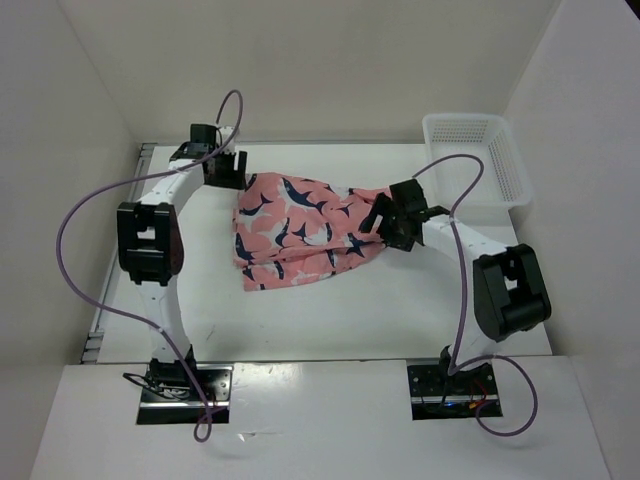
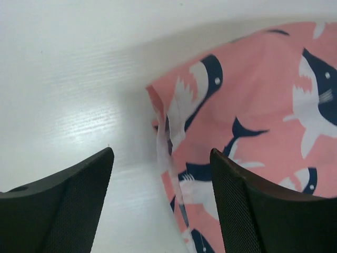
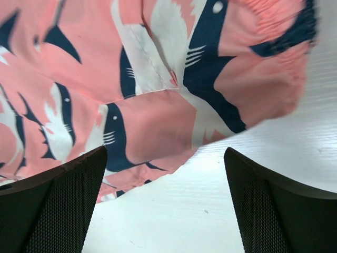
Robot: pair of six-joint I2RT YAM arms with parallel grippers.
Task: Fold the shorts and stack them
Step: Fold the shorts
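The left end effector (image 1: 226, 172) and right end effector (image 1: 384, 224) both stand open at opposite edges of the crumpled shorts (image 1: 295, 232) on the desk (image 1: 360, 315).

Seen from above, the right gripper (image 1: 385, 224) hides the right end of the shorts (image 1: 295, 230). Both wrist views cut the shorts off at the picture edges, and the right wrist view blurs one hem.
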